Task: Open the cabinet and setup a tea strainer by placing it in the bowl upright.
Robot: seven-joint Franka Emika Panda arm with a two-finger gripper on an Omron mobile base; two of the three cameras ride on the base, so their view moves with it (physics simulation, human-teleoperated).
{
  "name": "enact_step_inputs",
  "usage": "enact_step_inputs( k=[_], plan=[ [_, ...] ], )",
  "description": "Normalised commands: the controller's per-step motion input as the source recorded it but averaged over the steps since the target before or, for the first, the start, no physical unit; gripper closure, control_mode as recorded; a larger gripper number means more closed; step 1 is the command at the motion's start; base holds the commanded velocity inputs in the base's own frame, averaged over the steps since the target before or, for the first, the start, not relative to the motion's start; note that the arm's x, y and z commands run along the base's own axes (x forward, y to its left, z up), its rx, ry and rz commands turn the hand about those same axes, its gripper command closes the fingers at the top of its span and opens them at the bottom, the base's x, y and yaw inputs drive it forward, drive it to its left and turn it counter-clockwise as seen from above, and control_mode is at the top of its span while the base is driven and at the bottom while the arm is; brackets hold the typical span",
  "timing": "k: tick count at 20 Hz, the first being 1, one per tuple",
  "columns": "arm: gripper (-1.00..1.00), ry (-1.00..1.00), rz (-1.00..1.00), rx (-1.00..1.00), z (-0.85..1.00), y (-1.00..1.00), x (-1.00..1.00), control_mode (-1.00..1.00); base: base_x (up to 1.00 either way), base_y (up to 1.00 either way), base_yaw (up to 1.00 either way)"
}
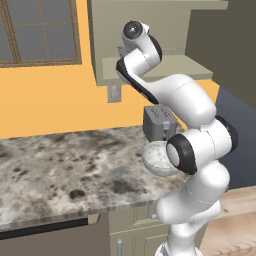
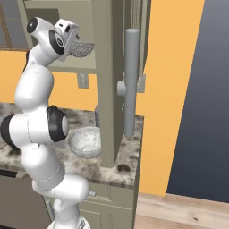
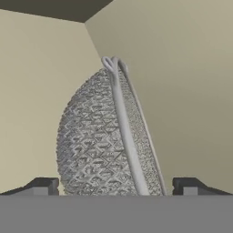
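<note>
One gripper (image 3: 116, 186): inside cabinet (image 2: 105, 67), fingertips (image 3: 43, 185) spread wide, one each side of tea strainer (image 3: 98, 145); contact unclear
Tea strainer: on cabinet shelf, mesh dome and thin handle facing the hand
Cabinet door: swung open, grey bar handle (image 2: 131, 82) toward camera
Bowl (image 2: 85, 142): on speckled counter (image 1: 60, 165), below cabinet, beside toaster (image 1: 159, 122)

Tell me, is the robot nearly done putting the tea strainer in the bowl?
Not yet. Done: the cabinet door stands open. In hand: the gripper is inside the cabinet with its fingertips either side of the tea strainer; whether they pinch it, I cannot tell. Left: carry the strainer down and stand it upright in the bowl, which waits on the counter.
</note>
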Motion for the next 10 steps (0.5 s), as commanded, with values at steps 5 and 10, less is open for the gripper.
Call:
enact_step_inputs(
  k=[5, 10],
  plan=[
    [1.0, 0.0, 0.0, 0.0, 0.0, 0.0, 0.0, -1.0, 0.0, 0.0, 0.0],
    [1.0, 0.0, 0.0, 0.0, 0.0, 0.03, 0.0, -1.0, 0.0, 0.0, 0.0]
  ],
)
